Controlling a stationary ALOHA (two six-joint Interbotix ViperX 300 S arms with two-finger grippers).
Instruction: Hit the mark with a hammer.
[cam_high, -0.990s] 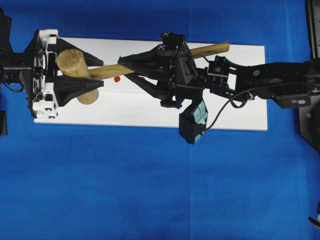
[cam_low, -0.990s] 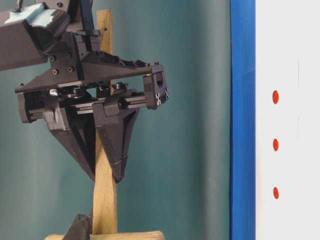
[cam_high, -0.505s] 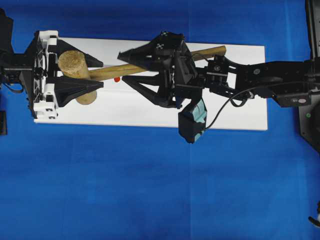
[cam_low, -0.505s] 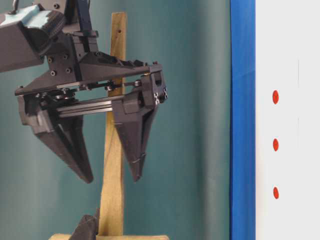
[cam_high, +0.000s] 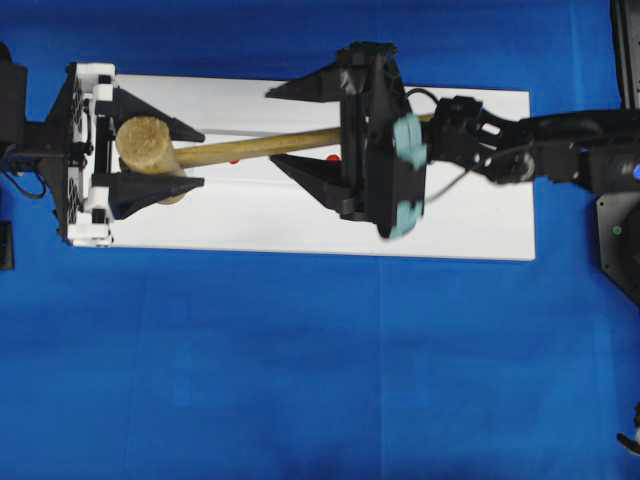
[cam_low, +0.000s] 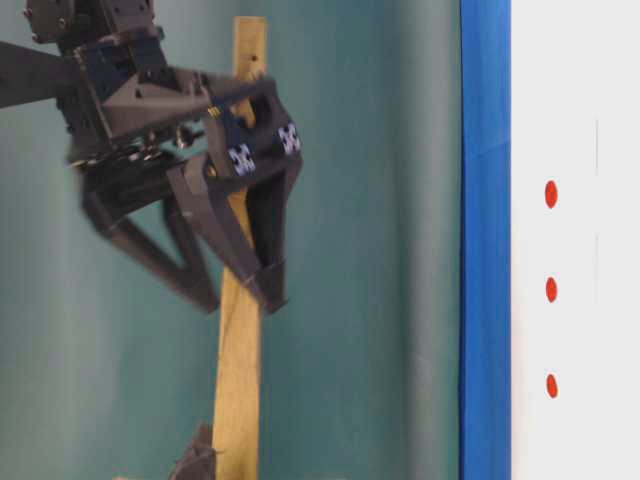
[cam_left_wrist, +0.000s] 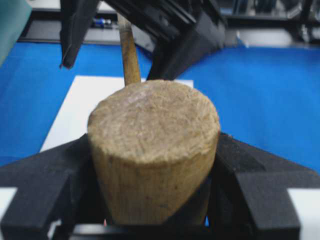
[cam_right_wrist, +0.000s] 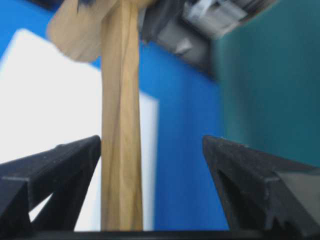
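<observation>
Left gripper clamped on the head of the hammer, fingers pressing both sides of the thick cylinder. Right gripper spread wide, fingers either side of the handle without gripping (left one just beside it). Hammer's long axis running lengthwise over the white board, head at the left end, handle pointing right. Red marks on the board. No containers.

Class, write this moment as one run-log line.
left gripper: shut on light-brown wooden mallet head | right gripper: open around handle | white board: red dots unstruck
</observation>
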